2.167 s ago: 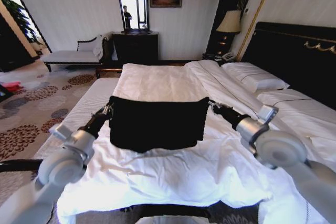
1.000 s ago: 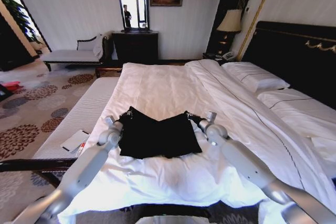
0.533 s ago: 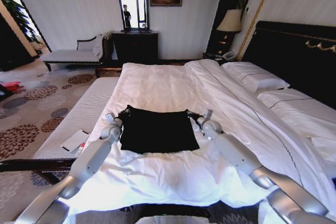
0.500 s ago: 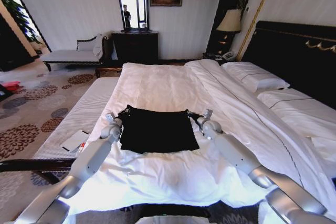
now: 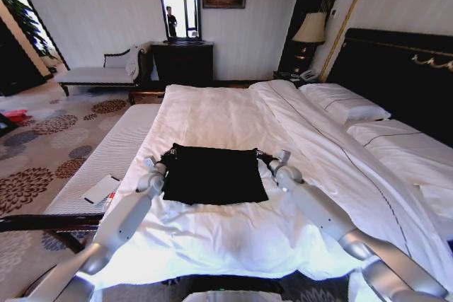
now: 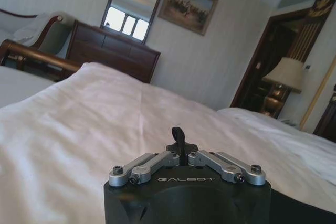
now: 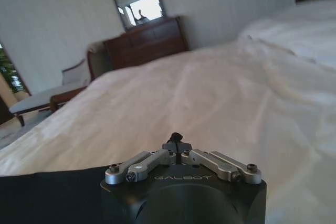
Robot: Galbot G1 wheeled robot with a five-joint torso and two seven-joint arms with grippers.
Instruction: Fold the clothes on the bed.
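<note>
both my left tool point(image 5: 168, 155) and right tool point(image 5: 259, 155) pinch the t-shirt's point(image 5: 209, 175) far corners; uneven release could wrinkle it on the bed point(image 5: 212, 114).

I am looking at the black T-shirt point(image 5: 211, 175), but no lettering is showing on the side facing up. The left gripper point(image 5: 165, 155) and right gripper point(image 5: 260, 154) are closed on the shirt's corners.
</note>
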